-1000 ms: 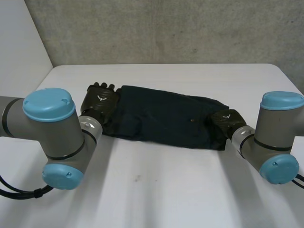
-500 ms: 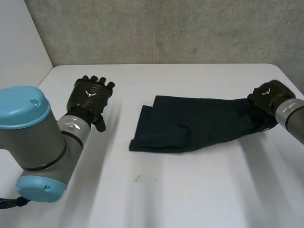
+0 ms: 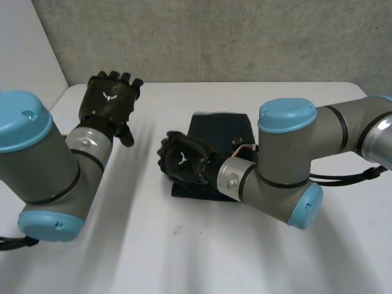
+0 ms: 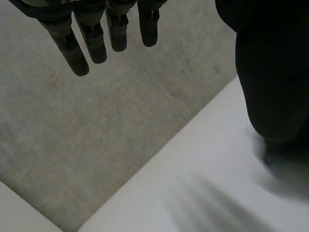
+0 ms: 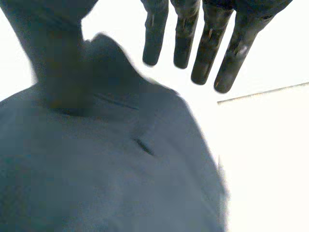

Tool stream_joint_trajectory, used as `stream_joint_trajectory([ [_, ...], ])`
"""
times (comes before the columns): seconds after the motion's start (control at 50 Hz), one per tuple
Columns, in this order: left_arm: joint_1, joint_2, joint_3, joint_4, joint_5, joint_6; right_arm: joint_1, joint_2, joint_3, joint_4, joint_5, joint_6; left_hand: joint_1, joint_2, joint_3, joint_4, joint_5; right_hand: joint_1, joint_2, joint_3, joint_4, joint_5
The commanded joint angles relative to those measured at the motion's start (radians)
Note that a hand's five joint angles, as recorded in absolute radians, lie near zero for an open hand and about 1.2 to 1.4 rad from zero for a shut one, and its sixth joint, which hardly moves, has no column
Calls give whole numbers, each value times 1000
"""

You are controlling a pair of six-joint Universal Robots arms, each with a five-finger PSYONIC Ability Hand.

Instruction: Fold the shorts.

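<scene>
Dark shorts (image 3: 222,130) now folded over; right robot hand (image 3: 182,160) released them.

On table (image 3: 184,257), shorts (image 3: 220,131) lie under right hand (image 3: 184,160).

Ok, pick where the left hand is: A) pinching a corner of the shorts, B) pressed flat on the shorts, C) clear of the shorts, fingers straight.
C: the left hand sits off to the side with straight fingers, holding nothing, apart from the folded shorts.
</scene>
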Motion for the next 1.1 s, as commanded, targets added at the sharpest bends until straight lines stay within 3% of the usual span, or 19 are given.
stream_joint_trajectory([
  [0.02,-10,-64,166,-16,1,-119,-30,-117,-36,-14,182,559,-16,-27,-39,-30,-47,-271,-331,-347,-351,-372],
  [0.14,-62,-159,310,-77,3,-162,-142,-246,4,-12,177,996,-10,-21,-33,-24,-41,-271,-331,-347,-351,-372],
  [0.22,-147,-283,445,-190,3,-176,-187,-234,8,21,209,1113,-4,-15,-28,-18,-35,-271,-331,-347,-351,-372],
  [0.38,-200,-492,617,-303,23,-211,-205,-76,-78,167,339,1025,13,3,-10,-1,-17,-271,-331,-347,-351,-372],
  [0.56,-201,-641,764,-391,32,-182,-222,27,-101,167,334,985,31,20,8,17,0,-271,-331,-347,-351,-372],
  [0.68,-201,-659,755,-482,-6,-91,-219,76,-130,178,323,941,46,35,22,32,15,-271,-331,-347,-351,-372],
  [0.8,-203,-644,689,-501,-169,-61,-215,94,-136,178,308,855,46,35,22,32,15,-271,-331,-347,-351,-372],
  [1.1,-204,-598,608,-499,-187,-27,-210,145,-133,169,300,816,49,38,25,35,18,-271,-331,-347,-351,-372],
])
